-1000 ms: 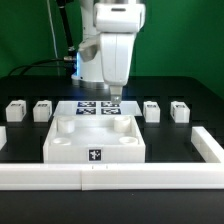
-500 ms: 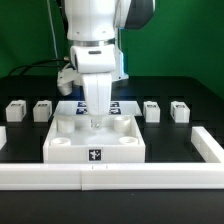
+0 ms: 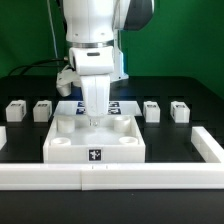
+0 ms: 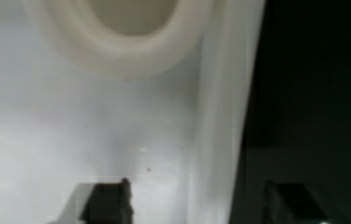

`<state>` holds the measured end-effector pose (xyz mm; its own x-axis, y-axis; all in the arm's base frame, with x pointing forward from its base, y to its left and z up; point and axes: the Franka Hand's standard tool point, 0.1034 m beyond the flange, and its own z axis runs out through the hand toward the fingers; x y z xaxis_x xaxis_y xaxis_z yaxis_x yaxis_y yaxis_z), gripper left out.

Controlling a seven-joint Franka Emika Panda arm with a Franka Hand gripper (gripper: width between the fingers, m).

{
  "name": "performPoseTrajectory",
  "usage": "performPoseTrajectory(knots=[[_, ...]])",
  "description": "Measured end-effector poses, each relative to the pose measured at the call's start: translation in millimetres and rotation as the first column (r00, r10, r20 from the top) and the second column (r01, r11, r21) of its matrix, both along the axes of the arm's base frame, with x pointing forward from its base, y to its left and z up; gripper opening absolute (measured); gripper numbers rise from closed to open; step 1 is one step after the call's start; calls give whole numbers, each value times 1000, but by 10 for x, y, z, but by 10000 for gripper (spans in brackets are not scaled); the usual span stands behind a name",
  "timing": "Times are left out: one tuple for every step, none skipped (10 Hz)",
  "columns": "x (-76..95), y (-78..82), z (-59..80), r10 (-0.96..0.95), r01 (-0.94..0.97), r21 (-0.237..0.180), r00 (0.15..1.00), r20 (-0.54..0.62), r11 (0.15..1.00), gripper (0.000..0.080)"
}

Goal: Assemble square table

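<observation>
Arm: the white arm (image 3: 95, 40) comes straight down over the far side of the square panel (image 3: 95, 142).
Pincer: the pincer (image 3: 95, 122) points down at the panel's far rim, about midway along it.
Pincer, wrist view: the pincer (image 4: 198, 200) shows two dark fingertips (image 4: 104, 202) standing partly apart. One is over the white panel (image 4: 83, 120), the other over the black bench (image 4: 323, 100), and the panel's rim runs between them.
Grip: the wrist view is too blurred to tell whether the fingertips press on the rim or only straddle it.
Square panel: it lies flat on the bench (image 3: 20, 145), in the middle of the exterior view, with its black-and-white tag (image 3: 95, 154) on the near wall.
Socket: a round socket (image 4: 127, 30) stands up from the panel's face close to the rim.
Legs: four small white blocks stand in a row on the bench beyond the panel. The first leg (image 3: 15, 111) and second leg (image 3: 43, 109) are on the exterior view's left, and the third leg (image 3: 151, 109) and fourth leg (image 3: 179, 109) are on its right. All are apart from the panel.
Marker board: the marker board (image 3: 115, 105) lies flat just behind the panel, partly hidden by the pincer.
Rail: the low white rail (image 3: 110, 179) runs along the bench in front of the panel and turns back at both ends.
</observation>
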<state>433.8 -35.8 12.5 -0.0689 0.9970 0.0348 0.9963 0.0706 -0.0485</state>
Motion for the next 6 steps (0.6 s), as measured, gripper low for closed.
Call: performPoseTrajectory(knots=[[0,0,-1,0,0,0,1000,0,1000,141],[-2,-1,-2,0,0,0,1000,-1,1000,141],[6,-5,3,-3,3,-1,1000,2,1000,58],[7,-7,3,-3,3,-1,1000,3,1000,58],[7,-8,3,-3,3,-1,1000,3,1000,58],[7,-8,3,-3,3,-1,1000,3,1000,58]])
